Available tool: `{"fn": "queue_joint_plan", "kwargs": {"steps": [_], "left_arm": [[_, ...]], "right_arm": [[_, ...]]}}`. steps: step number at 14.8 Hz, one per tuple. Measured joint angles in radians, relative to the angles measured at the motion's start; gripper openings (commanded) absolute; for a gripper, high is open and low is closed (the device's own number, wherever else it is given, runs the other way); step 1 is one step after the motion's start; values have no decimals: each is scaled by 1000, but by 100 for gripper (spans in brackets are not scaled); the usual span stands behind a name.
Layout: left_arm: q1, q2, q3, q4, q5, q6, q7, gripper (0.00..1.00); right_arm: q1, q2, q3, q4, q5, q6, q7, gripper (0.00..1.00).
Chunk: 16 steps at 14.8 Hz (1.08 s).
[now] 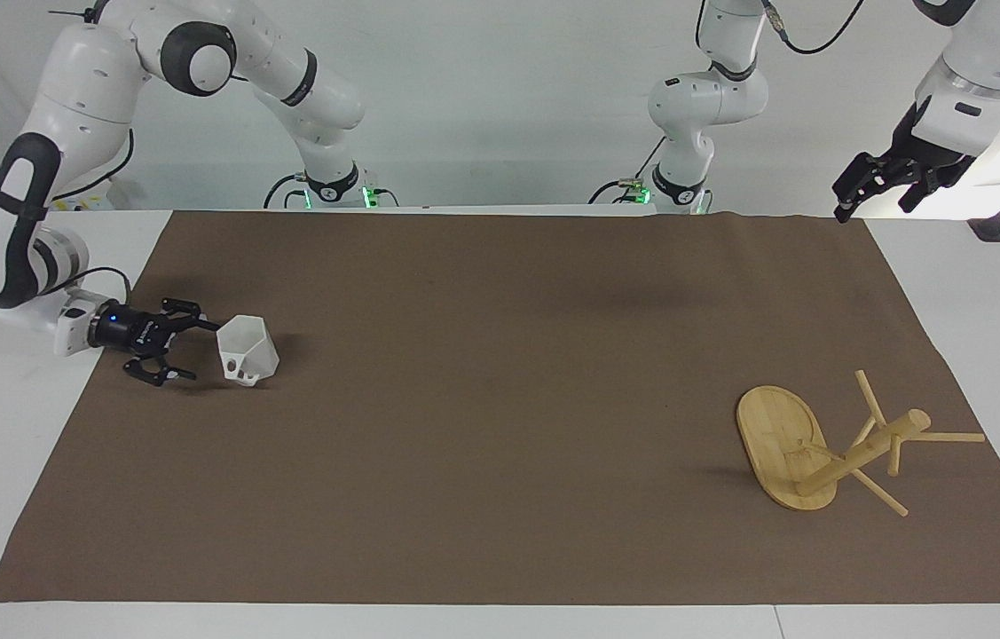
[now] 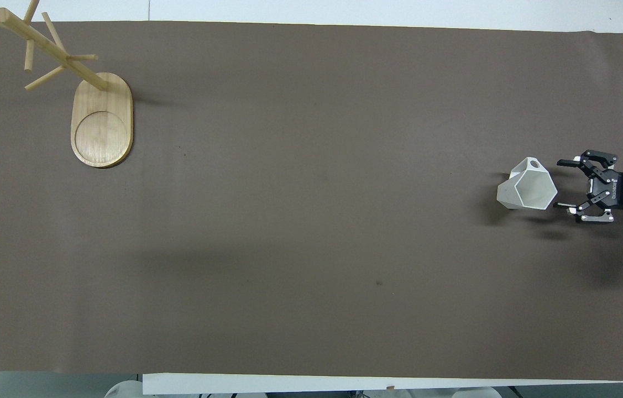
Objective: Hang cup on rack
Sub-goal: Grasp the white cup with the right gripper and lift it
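Jaws: we see the right gripper (image 1: 196, 350) spread wide, its 2 fingers just beside the white faceted mug (image 1: 247, 350), not yet around it.
Mug: upright on the brown mat (image 1: 500, 497), at the right arm's end.
Mug tree (image 1: 828, 444): at the left arm's end, well apart.
Advice: we should straddle 1 wall, then close gently.
Pose: right arm low, wrist horizontal; left gripper (image 1: 863, 188) waits raised, its fingers unclear.

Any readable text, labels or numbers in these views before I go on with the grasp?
None can be read.
Right pincer, beside the cup: white lettering on its black body, too small to read.
Cup: a small dark mark, no legible text.
Rack: no text.
Left pincer: no visible label.
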Motion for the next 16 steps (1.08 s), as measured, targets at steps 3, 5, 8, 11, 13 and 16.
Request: {"fn": "queue_joint_plan", "kwargs": {"steps": [3,5,8,11,13,16], "left_arm": [[0,0,0,0,0,0,0,100],[0,0,0,0,0,0,0,100],[0,0,0,0,0,0,0,100],[0,0,0,0,0,0,0,100],[0,0,0,0,0,0,0,100],[0,0,0,0,0,0,0,100]], "right_arm": [[-1,12,0,3,0,-4,-7,100],[2,11,1,5,0,-11,-7,100],[19,11,3,2,0,-20,-7,100],[29,11,4,-8,0,-24,-7,100],[28,11,11,-21,-1,-27,-7,100],[31,11,31,-30,-1,-29,-8,100]]}}
